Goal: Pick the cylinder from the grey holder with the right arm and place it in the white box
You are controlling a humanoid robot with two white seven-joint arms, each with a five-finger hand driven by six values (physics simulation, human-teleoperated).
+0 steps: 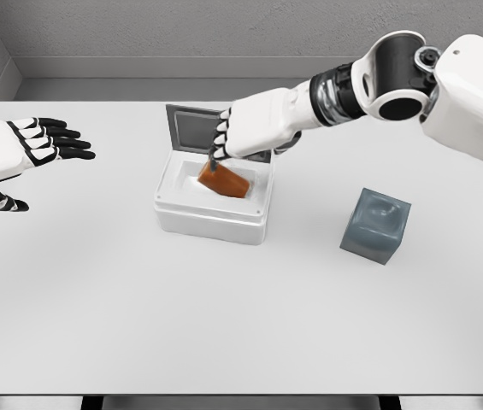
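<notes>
The orange-brown cylinder (226, 182) lies tilted inside the white box (211, 224), its upper end toward the left. My right hand (217, 154) hovers over the box's back half. Its black-tipped fingers curl down onto the cylinder's upper end but do not grip it. The box's grey-lined lid (191, 130) stands open behind the hand. The grey holder (376, 225), a cube with a dented top, stands to the right of the box with nothing in it.
My left hand (40, 143) hangs open above the table's left side, well apart from the box. The white table (224, 325) stretches bare toward the front edge. A grey wall runs behind the table.
</notes>
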